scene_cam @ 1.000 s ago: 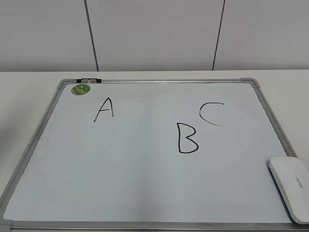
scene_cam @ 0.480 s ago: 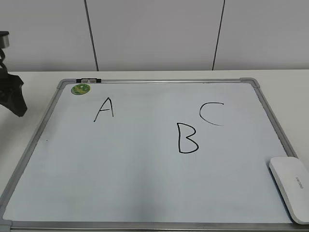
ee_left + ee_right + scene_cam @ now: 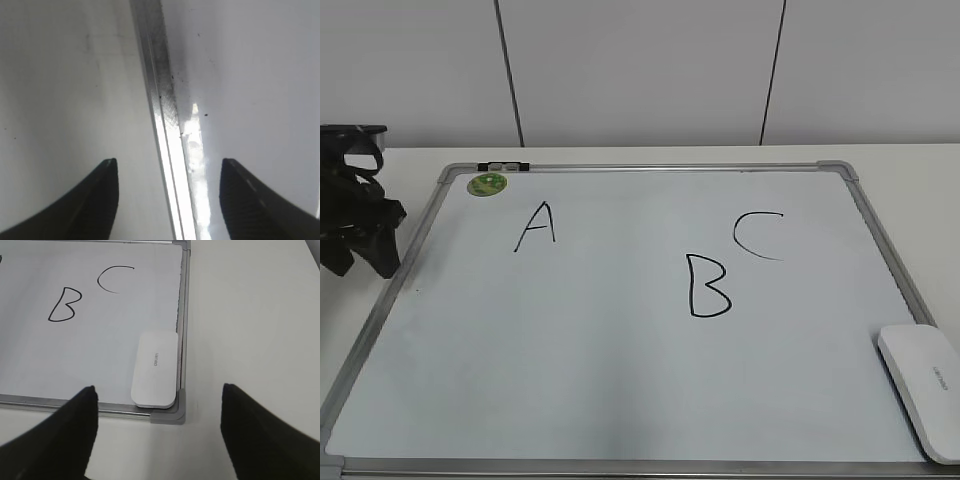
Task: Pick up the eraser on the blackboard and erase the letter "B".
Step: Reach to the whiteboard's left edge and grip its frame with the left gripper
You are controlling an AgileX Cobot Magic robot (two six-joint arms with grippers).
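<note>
The blackboard [image 3: 620, 390] is a white board with a silver frame, lying flat on the table. The black letter "B" [image 3: 707, 286] is drawn right of its middle, between an "A" [image 3: 536, 227] and a "C" [image 3: 758, 235]. The white eraser [image 3: 923, 386] lies on the board's near right corner. The right wrist view shows the eraser [image 3: 155, 368], the "B" [image 3: 63, 305] and my open, empty right gripper [image 3: 157, 425] short of the corner. My left gripper [image 3: 358, 235] is open over the board's left frame [image 3: 162, 105].
A round green sticker [image 3: 487, 184] and a small clip [image 3: 503, 166] sit at the board's far left corner. White table [image 3: 365, 170] surrounds the board, with a panelled wall behind. The board's grey corner cap [image 3: 170, 412] lies just under the eraser.
My left arm has come into the exterior view from the left and moved down and right toward the board's left frame. The eraser and letters have not moved.
</note>
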